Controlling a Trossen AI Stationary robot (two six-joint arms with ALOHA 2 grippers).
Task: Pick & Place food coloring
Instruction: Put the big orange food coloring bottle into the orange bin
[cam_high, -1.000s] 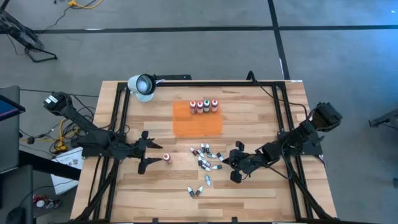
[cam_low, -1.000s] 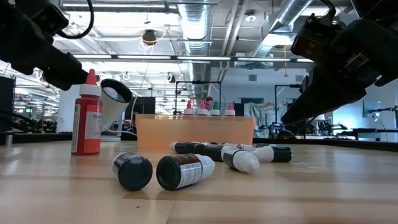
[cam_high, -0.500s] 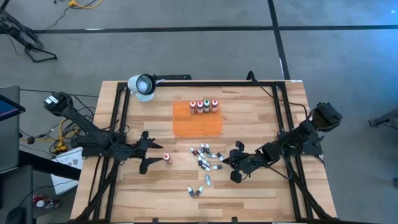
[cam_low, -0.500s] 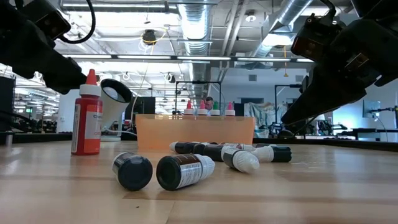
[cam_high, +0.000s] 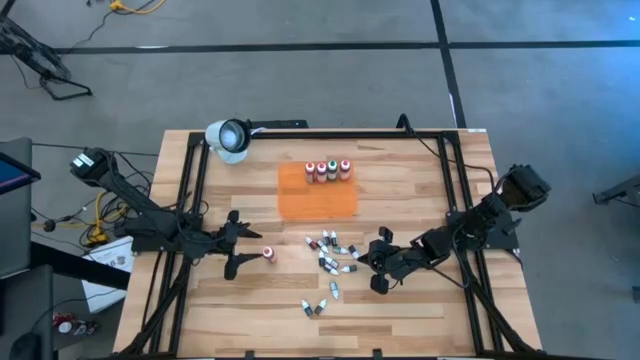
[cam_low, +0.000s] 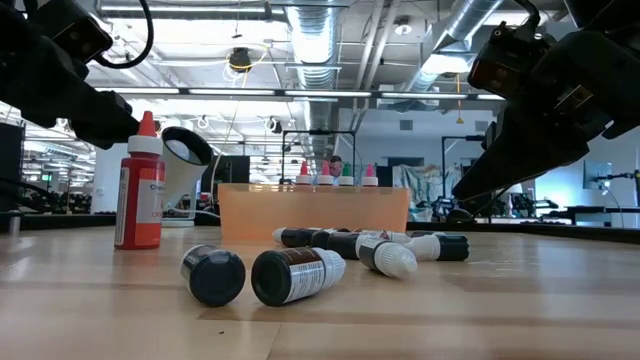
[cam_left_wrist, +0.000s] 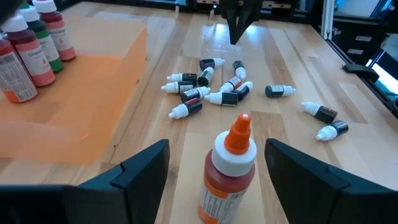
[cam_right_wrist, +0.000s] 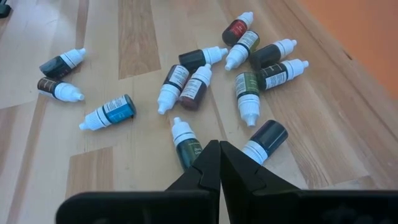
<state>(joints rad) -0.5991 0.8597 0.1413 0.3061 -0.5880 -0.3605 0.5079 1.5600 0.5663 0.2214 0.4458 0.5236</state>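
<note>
Black fingers of the left gripper (cam_left_wrist: 214, 174) stand wide apart just short of an upright orange-capped bottle (cam_left_wrist: 227, 167), not touching. Right gripper (cam_right_wrist: 218, 163) is shut, empty, above scattered vials (cam_right_wrist: 249, 91). Four bottles (cam_high: 328, 170) stand on the orange tray (cam_high: 316, 199).

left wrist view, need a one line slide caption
Open left gripper just short of an upright orange-capped red bottle on the wooden table, small vials scattered beyond, orange tray alongside.
</note>
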